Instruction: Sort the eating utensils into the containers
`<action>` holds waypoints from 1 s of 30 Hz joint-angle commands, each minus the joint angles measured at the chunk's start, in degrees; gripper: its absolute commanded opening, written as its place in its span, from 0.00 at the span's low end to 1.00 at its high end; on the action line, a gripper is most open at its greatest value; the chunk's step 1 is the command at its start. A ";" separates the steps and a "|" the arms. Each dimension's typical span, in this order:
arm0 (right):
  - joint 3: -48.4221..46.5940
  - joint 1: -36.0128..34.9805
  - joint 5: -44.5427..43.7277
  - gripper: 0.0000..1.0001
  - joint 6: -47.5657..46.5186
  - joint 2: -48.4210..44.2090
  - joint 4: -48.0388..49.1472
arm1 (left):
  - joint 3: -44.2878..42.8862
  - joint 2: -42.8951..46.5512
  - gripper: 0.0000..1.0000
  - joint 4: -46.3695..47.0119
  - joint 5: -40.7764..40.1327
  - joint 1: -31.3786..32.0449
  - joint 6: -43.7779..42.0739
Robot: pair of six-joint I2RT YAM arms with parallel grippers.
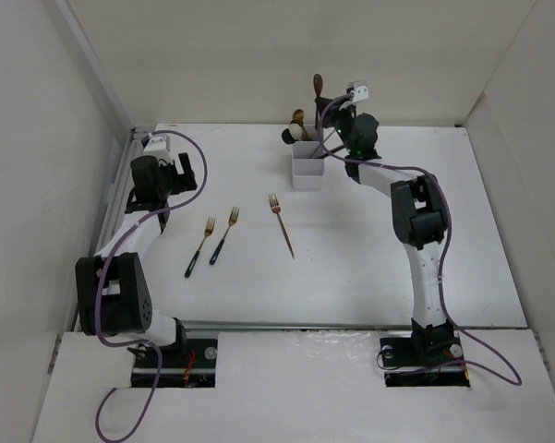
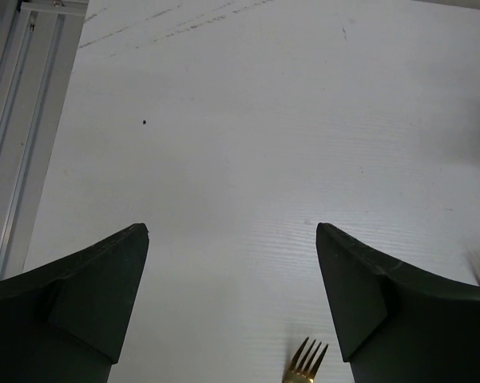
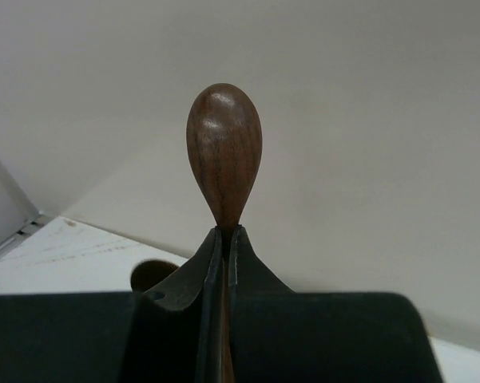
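1. Looks like a robotics lab test cell, not anybody's kitchen.
2. White table [image 1: 369, 277] boxed in by plain white panels [image 1: 37, 166] on the left, right and far sides.
3. Two arms [image 1: 416, 231] bolted at the near edge, purple cables [image 1: 204, 173] trailing from them.
4. Metal rail [image 2: 20, 144] runs along the table's left edge.
5. A few forks [image 1: 282, 224] just laid flat on the bare top, like props.

Glossy, grained wooden spoon [image 3: 224, 152]
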State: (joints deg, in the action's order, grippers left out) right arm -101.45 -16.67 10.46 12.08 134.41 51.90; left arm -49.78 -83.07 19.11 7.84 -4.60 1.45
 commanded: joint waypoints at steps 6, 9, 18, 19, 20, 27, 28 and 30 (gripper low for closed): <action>5.47 -2.32 -5.27 0.00 1.63 -1.43 -0.82 | -1.38 0.54 0.84 5.14 0.34 -0.23 -0.57; 5.99 -2.32 -5.27 0.00 1.63 -1.43 -0.83 | -1.37 0.54 0.84 5.14 0.34 -0.23 -0.05; 9.33 -3.54 -2.46 0.49 2.16 -6.43 2.32 | 0.91 2.82 0.85 4.27 -1.32 -0.23 -2.24; 11.25 -3.55 -2.46 0.53 2.16 -7.31 3.03 | 1.87 3.35 0.85 3.57 -2.29 -0.23 -2.77; 12.40 -3.55 -2.46 0.54 2.16 -9.06 3.90 | 3.10 4.13 0.85 1.91 -3.34 -0.23 -2.77; 17.16 -7.85 -3.08 0.59 -6.42 -17.67 2.08 | 7.76 8.89 0.77 -5.21 -3.45 -0.23 -10.23; 16.64 -9.25 -3.08 0.59 -8.10 -18.65 -1.33 | 7.77 9.76 0.77 -6.27 -2.92 -0.23 -11.20; 16.63 -10.49 -3.08 0.62 -10.31 -21.89 -5.65 | 7.77 10.64 0.77 -8.38 -2.30 -0.23 -13.92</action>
State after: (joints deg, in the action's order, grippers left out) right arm -84.07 -24.38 6.83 7.46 119.11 48.95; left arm -42.41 -75.68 13.67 4.49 -4.60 -7.22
